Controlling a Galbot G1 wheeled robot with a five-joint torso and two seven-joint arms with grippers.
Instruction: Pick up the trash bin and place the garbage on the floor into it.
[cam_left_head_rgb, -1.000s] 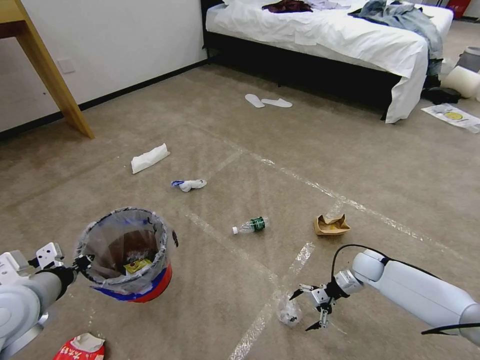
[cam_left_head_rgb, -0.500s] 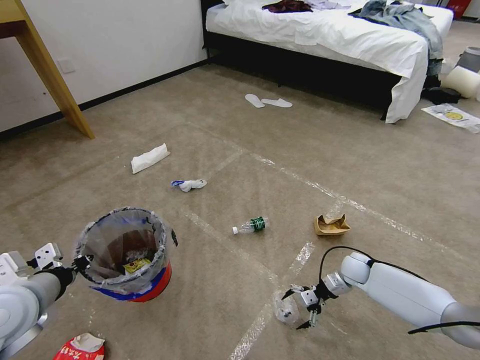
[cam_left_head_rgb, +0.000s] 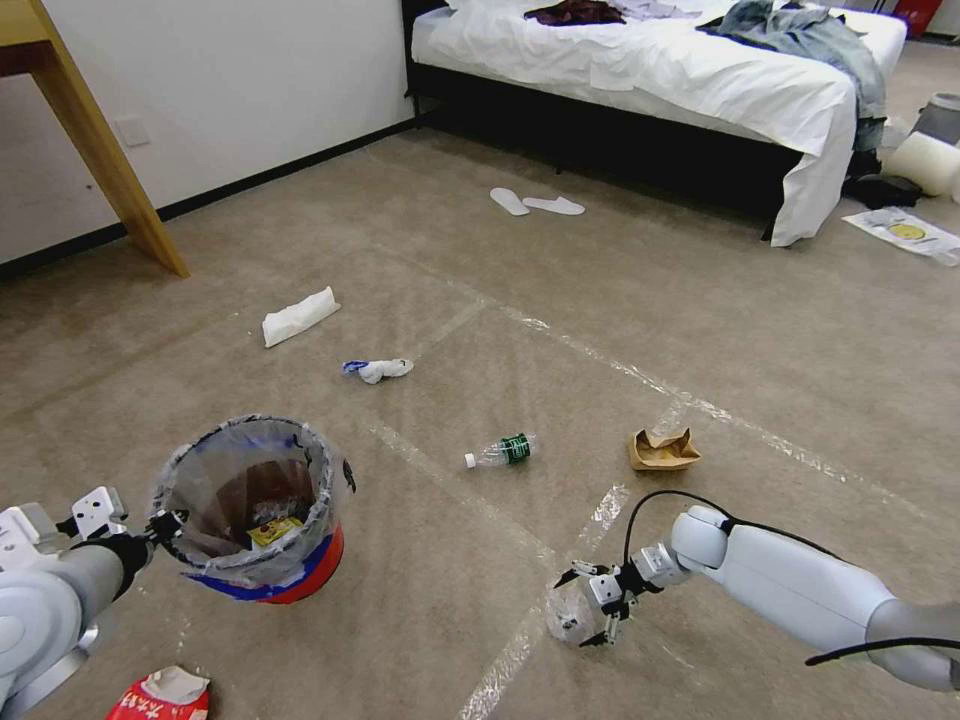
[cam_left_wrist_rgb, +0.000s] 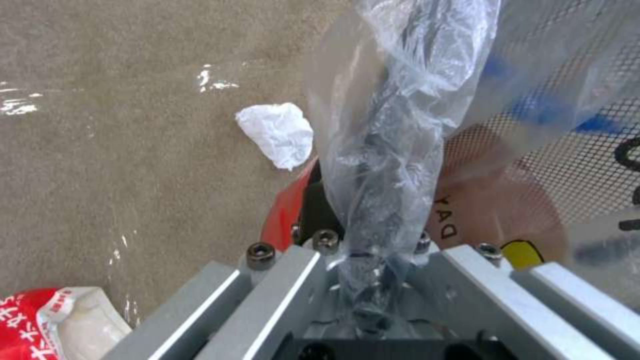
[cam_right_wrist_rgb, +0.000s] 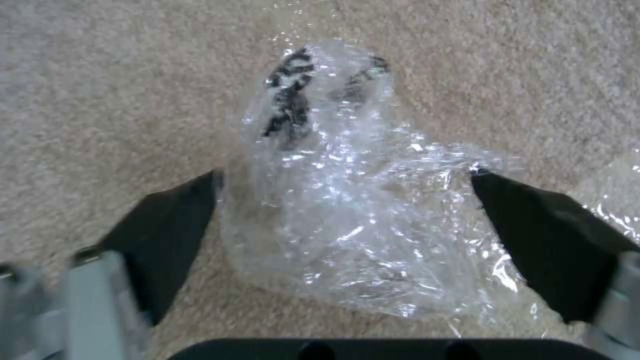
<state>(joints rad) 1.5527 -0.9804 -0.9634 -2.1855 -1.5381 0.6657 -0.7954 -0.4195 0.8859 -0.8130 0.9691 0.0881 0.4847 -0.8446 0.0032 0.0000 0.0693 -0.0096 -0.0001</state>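
The floor (cam_left_head_rgb: 700, 330) is big and brown, with shiny tape lines. The trash bin (cam_left_head_rgb: 255, 510) hangs at eight o'clock in the head view. The left gripper (cam_left_head_rgb: 160, 524) has its jaws shut tight on the bin's bagged rim, likely so the bin stays up and ready for garbage. At six o'clock the right gripper (cam_left_head_rgb: 588, 605) sits low, jaws wide open on both sides of a crumpled clear wrap (cam_right_wrist_rgb: 347, 200), ready to squeeze it. Dark bits show inside the wrap, but it is hard to tell what they are. A red wrapper (cam_left_head_rgb: 160, 697) is cut off at seven o'clock.
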